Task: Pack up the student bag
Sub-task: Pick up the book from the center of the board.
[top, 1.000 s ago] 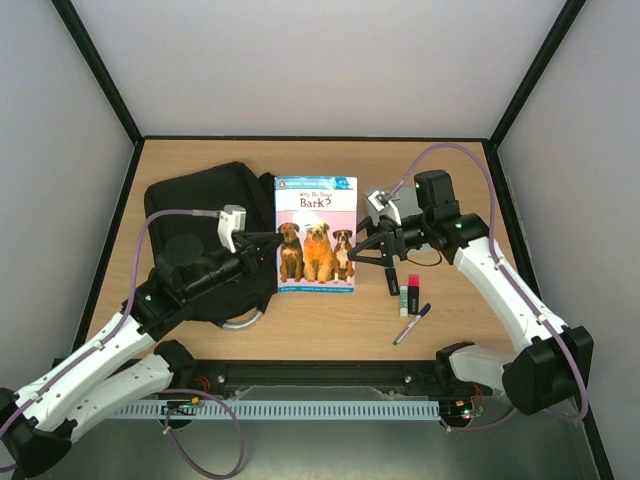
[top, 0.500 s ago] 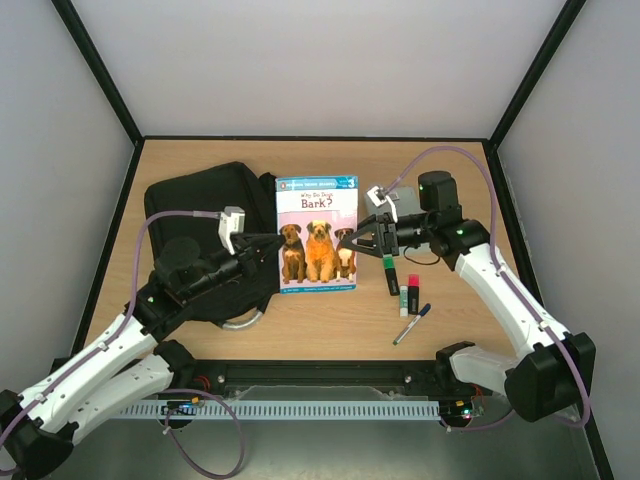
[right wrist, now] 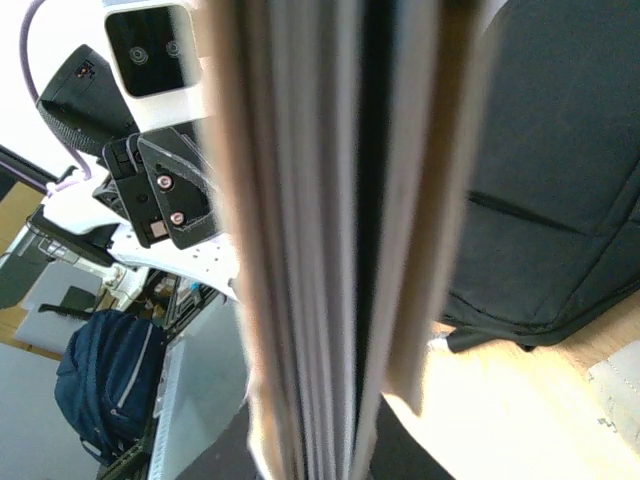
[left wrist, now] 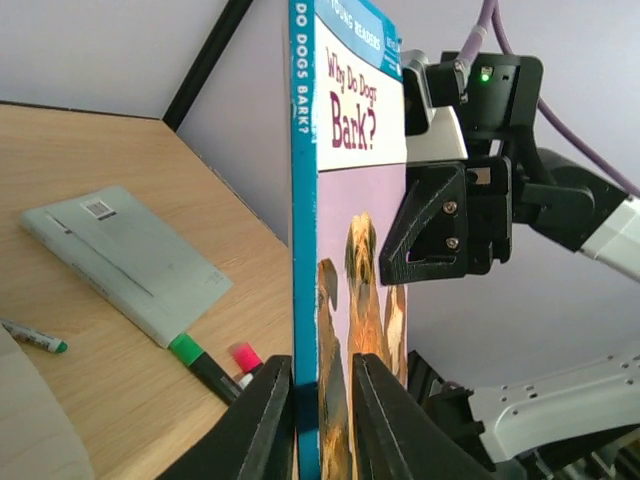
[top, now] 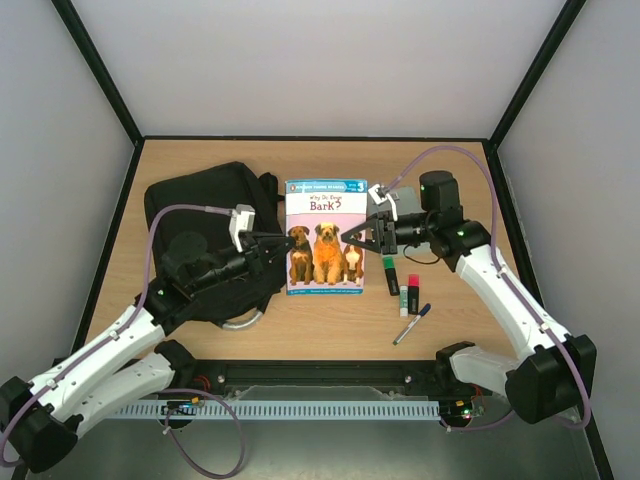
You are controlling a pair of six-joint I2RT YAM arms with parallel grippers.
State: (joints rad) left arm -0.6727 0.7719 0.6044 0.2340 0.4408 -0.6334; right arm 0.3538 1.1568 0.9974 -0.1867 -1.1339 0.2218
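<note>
Both claws are on the book (top: 325,238), which is held clear of the table (top: 450,170). left gripper (top: 283,243) is clamped on the spine edge, and its wrist view shows a finger (left wrist: 262,420) on each side of the spine. right gripper (top: 352,238) is clamped on the opposite page edge, with pages filling its wrist view. student bag (top: 200,205) lies flat just left of the book, partly under the left arm. green marker (top: 389,276), pink marker (top: 413,292) and pen (top: 411,324) lie right of the book. A grey flat packet (left wrist: 125,260) lies on the wood right of the book.
</note>
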